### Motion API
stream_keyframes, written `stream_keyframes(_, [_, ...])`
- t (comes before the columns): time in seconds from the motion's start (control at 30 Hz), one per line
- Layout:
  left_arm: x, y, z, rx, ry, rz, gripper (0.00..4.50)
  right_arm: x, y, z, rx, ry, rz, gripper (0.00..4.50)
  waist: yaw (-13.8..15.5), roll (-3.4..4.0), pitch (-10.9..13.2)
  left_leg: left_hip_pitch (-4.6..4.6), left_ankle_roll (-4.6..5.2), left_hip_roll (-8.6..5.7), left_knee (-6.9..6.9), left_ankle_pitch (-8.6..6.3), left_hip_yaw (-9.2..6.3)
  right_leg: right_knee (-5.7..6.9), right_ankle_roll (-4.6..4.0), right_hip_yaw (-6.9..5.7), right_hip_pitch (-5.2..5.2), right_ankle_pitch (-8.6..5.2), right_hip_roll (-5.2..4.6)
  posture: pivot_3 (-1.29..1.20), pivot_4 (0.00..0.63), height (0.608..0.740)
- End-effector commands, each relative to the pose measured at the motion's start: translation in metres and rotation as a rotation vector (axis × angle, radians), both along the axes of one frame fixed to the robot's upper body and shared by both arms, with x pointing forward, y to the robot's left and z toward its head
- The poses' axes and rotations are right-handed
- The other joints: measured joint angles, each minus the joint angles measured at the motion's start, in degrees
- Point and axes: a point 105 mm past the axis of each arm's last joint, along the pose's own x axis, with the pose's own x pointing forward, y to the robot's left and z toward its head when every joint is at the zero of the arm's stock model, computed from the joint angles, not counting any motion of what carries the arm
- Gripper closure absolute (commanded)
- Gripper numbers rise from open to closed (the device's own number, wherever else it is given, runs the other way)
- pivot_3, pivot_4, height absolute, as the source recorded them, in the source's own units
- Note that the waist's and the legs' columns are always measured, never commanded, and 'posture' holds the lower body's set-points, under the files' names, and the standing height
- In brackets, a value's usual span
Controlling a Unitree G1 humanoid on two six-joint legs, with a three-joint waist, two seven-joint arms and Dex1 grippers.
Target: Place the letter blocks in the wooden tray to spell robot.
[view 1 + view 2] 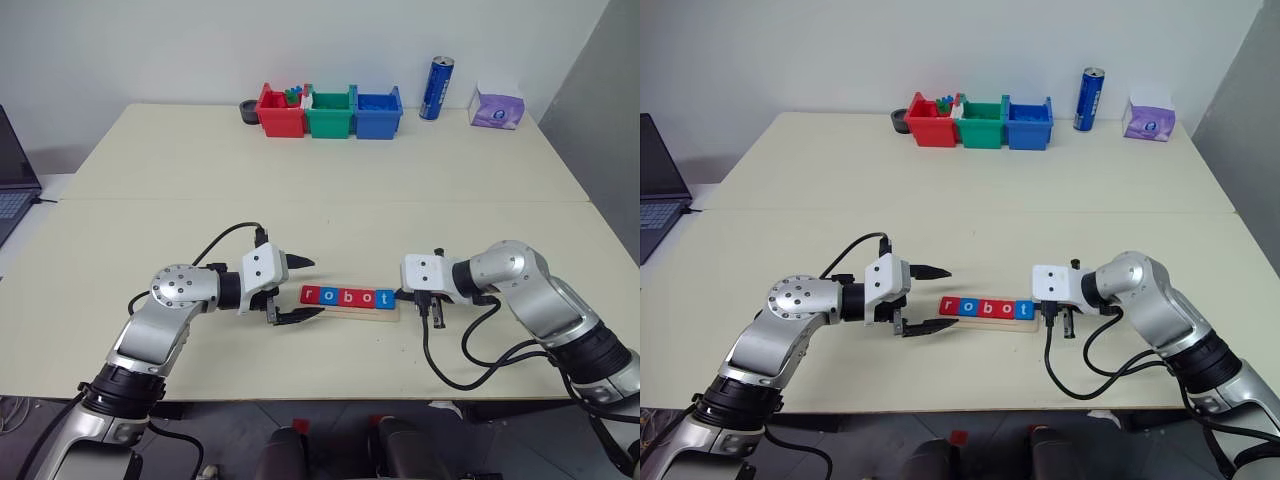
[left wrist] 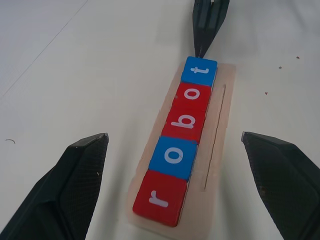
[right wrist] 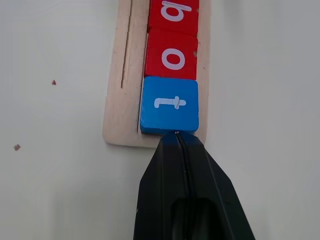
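All 5 letter blocks sit in wooden tray, spelling robot; task looks done. R gripper fingers pressed together, tip at "t" block edge. L gripper fingers spread, empty.

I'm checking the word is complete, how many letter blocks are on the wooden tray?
5, in one row on the wooden tray: red r, blue o, red b, red o, blue t. None seem hidden.
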Motion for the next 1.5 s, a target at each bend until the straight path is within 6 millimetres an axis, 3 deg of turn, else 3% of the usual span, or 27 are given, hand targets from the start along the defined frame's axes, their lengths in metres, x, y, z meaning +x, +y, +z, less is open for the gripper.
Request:
stream_keyframes(0.03, [-0.002, -0.005, 0.010, -0.007, -0.044, -0.017, 0.00, -0.002, 0.004, 0.008, 0.004, -0.028, 0.021, 4.49, 0.0, 0.00, 0.0, 0.00, 0.00, 0.00, 0.00, 0.00, 0.00, 0.00, 0.00, 0.00, 0.00, 0.00, 0.00, 0.00, 0.150, 0.740])
stream_keyframes(0.3, [-0.002, -0.005, 0.010, -0.006, -0.045, -0.018, 0.00, 0.001, -0.008, 0.012, -0.032, -0.056, 0.007, 4.49, 0.0, 0.00, 0.0, 0.00, 0.00, 0.00, 0.00, 0.00, 0.00, 0.00, 0.00, 0.00, 0.00, 0.00, 0.00, 0.00, 0.150, 0.740])
stream_keyframes(0.53, [0.000, -0.004, 0.012, -0.020, -0.044, -0.002, 0.00, -0.001, -0.004, 0.012, -0.017, -0.052, 0.021, 4.49, 0.0, 0.00, 0.0, 0.00, 0.00, 0.00, 0.00, 0.00, 0.00, 0.00, 0.00, 0.00, 0.00, 0.00, 0.00, 0.00, 0.150, 0.740])
stream_keyframes(0.73, [0.006, 0.007, 0.013, -0.069, -0.042, 0.091, 0.00, -0.004, -0.010, 0.014, 0.062, -0.047, -0.058, 4.49, 0.0, 0.00, 0.0, -0.01, 0.00, 0.00, 0.00, 0.00, -0.01, -0.01, 0.00, 0.00, 0.00, 0.00, 0.00, 0.00, 0.150, 0.740])
stream_keyframes(0.9, [0.027, 0.037, 0.021, -0.231, -0.080, 0.375, 0.00, 0.008, -0.024, 0.028, 0.292, -0.147, -0.306, 4.49, 0.1, -0.01, 0.0, -0.01, 0.00, 0.02, 0.02, 0.00, -0.02, 0.02, 0.00, 0.01, 0.00, 0.00, -0.03, 0.00, 0.150, 0.740])
stream_keyframes(1.03, [0.052, 0.084, 0.033, -0.391, -0.181, 0.755, 0.00, 0.031, -0.051, 0.036, 0.514, -0.324, -0.605, 4.49, 0.1, -0.04, 0.0, 0.00, -0.01, 0.02, 0.07, 0.01, -0.02, 0.12, -0.01, 0.00, 0.02, 0.02, -0.06, 0.00, 0.150, 0.740])
stream_keyframes(1.13, [0.051, 0.108, 0.019, -0.333, -0.205, 0.897, 0.00, 0.035, -0.071, 0.028, 0.664, -0.434, -0.821, 4.49, 0.1, -0.10, -0.1, 0.03, -0.02, 0.03, 0.01, 0.01, -0.03, 0.10, -0.01, -0.01, 0.02, 0.03, -0.06, 0.00, 0.150, 0.740])
stream_keyframes(1.33, [0.039, 0.117, -0.002, -0.321, -0.201, 0.951, 0.00, 0.025, -0.087, -0.005, 0.890, -0.485, -1.152, 4.49, 0.1, -0.08, -0.1, 0.01, -0.06, 0.04, -0.05, 0.03, 0.02, 0.06, -0.01, 0.06, -0.04, 0.02, -0.39, 0.00, 0.150, 0.740])
stream_keyframes(1.5, [0.034, 0.113, -0.005, -0.359, -0.229, 0.961, 0.00, 0.028, -0.106, -0.012, 0.939, -0.561, -1.301, 4.49, 0.1, -0.08, -0.1, 0.12, -0.07, -0.07, -0.04, 0.04, 0.07, 0.09, 0.06, 0.06, 0.06, 0.10, -0.38, 0.00, 0.150, 0.740])
